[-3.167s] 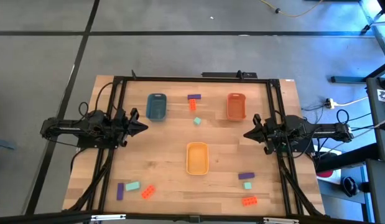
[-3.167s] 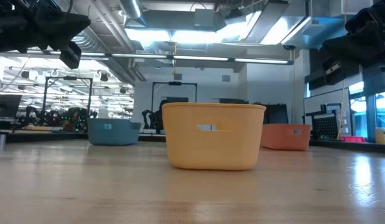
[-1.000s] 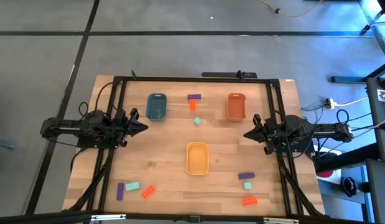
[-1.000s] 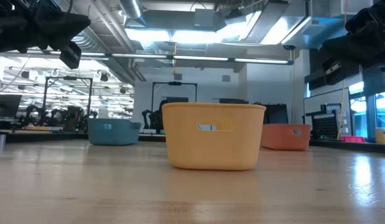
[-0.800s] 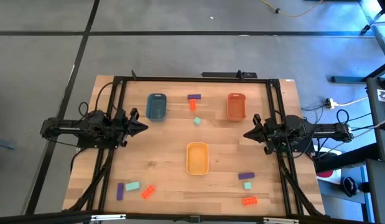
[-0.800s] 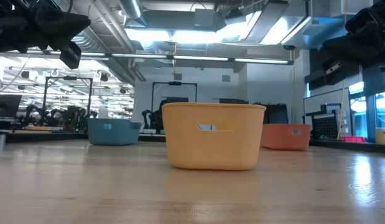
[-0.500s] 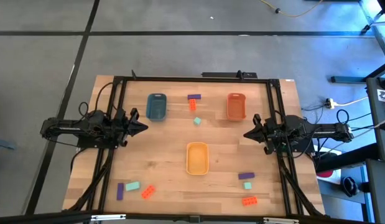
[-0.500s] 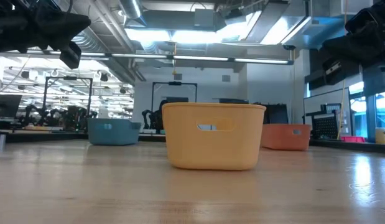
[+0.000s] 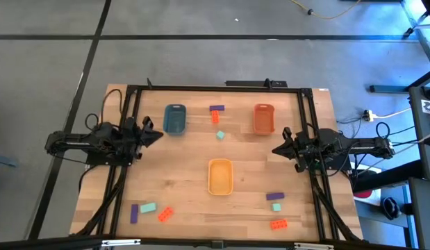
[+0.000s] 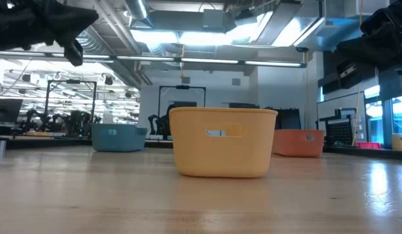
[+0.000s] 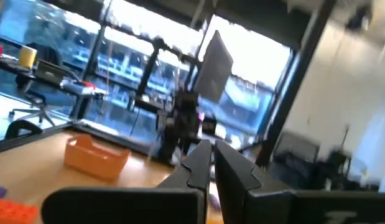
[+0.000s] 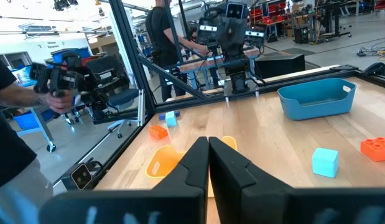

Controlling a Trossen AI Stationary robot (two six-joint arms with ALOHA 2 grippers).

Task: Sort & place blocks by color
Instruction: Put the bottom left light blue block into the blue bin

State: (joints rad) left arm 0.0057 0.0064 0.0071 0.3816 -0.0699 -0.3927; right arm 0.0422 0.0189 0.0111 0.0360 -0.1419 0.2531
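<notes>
Nine small blocks lie flat on the wooden table (image 9: 180, 160). At the far middle lie a purple block (image 9: 217, 109), an orange-red block (image 9: 215, 117) and a mint block (image 9: 220, 135). At the near left lie a purple block (image 9: 134, 213), a mint block (image 9: 147, 207) and an orange-red block (image 9: 165, 214). At the near right lie a purple block (image 9: 274, 197), a mint block (image 9: 276, 207) and an orange-red block (image 9: 278, 224). My left gripper (image 9: 159, 134) is shut and empty above the table's left side, near the blue tray. My right gripper (image 9: 276, 149) is shut and empty above the right side.
A blue tray (image 9: 174, 119) stands at the far left, an orange tray (image 9: 263, 118) at the far right and a yellow tray (image 9: 220, 176) in the middle. A black frame (image 9: 215, 87) runs round the table. People (image 12: 12, 93) show beyond the table.
My left gripper has swung a little toward the table's far edge and has risen a bit, staying shut. The blocks and trays have kept still.
</notes>
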